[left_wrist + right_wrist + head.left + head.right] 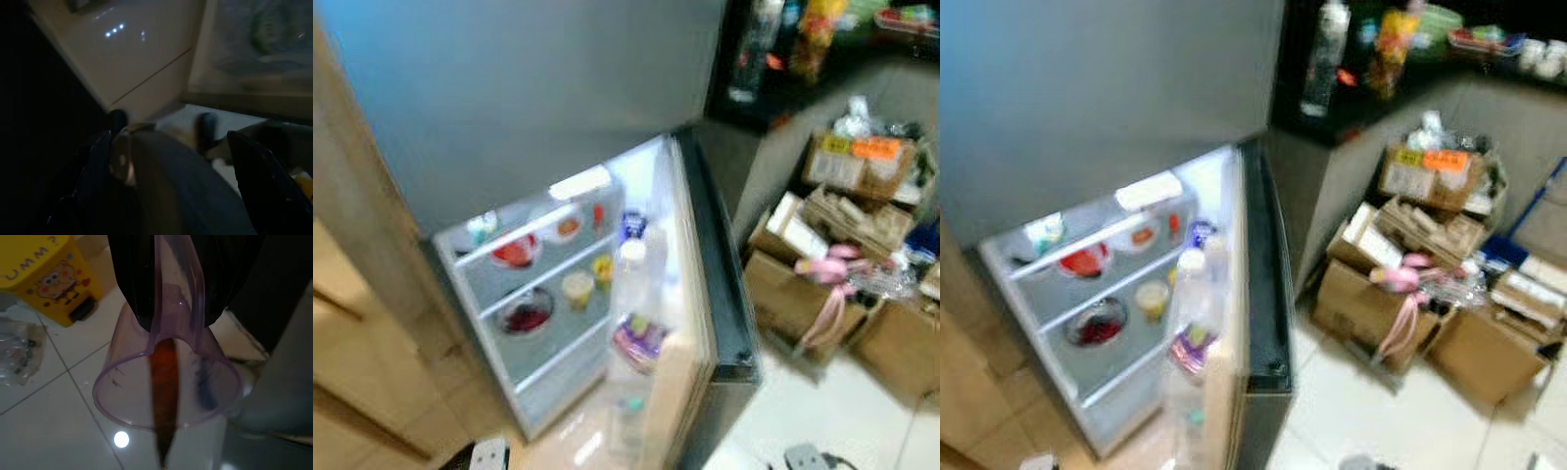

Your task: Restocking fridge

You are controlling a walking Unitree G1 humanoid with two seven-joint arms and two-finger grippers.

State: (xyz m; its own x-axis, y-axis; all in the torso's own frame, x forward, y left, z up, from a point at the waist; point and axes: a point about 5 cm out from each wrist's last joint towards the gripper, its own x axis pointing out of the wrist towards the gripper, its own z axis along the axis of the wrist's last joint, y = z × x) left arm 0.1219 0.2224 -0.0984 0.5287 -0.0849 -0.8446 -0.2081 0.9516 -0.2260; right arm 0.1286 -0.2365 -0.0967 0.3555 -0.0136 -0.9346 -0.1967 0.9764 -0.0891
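Right pincer grips a clear jug by its handle, a carrot inside, above floor tiles. Left pincer's state I cannot tell. Fridge stands open at 12 o'clock, bowls and bottles already shelved; the jug still awaits stocking.

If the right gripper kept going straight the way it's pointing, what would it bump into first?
Probably the white tiled floor. The right gripper, holding a clear purple measuring cup by its handle, points down at bare tiles; depth is unclear.
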